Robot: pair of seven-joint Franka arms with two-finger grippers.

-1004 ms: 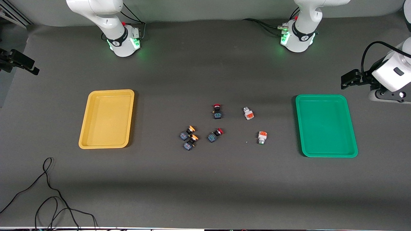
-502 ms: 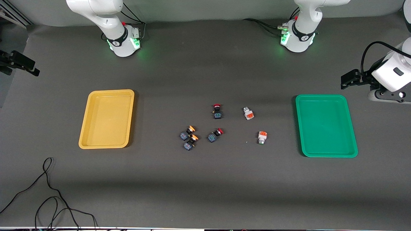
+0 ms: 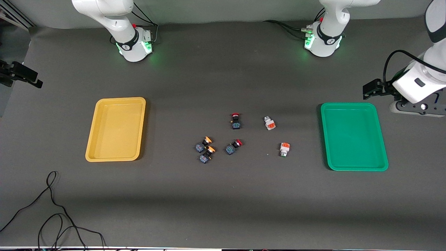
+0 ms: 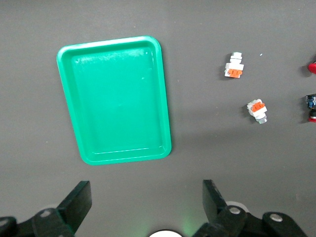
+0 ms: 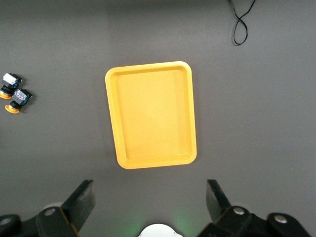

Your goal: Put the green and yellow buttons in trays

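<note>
Two yellow-capped buttons (image 3: 204, 143) (image 3: 207, 154) lie side by side mid-table, also visible in the right wrist view (image 5: 10, 84). Two white-and-orange buttons with pale tips (image 3: 269, 123) (image 3: 284, 149) lie nearer the green tray (image 3: 348, 104); the left wrist view shows them too (image 4: 234, 66) (image 4: 257, 109). The yellow tray (image 3: 120, 100) lies toward the right arm's end. Both trays hold nothing. My left gripper (image 4: 145, 202) hangs open high over bare table beside the green tray (image 4: 116, 98). My right gripper (image 5: 148, 197) hangs open high over bare table beside the yellow tray (image 5: 150, 113).
Two red-capped black-and-blue switches (image 3: 236, 120) (image 3: 233, 146) lie among the buttons. A loose black cable (image 3: 52, 205) curls on the table near the front camera, toward the right arm's end. Both arm bases (image 3: 134, 45) (image 3: 324, 42) glow green.
The left arm's hand has shifted a little toward the table's middle, closer to the green tray. The right arm's hand has moved slightly. Buttons and trays have not moved.
</note>
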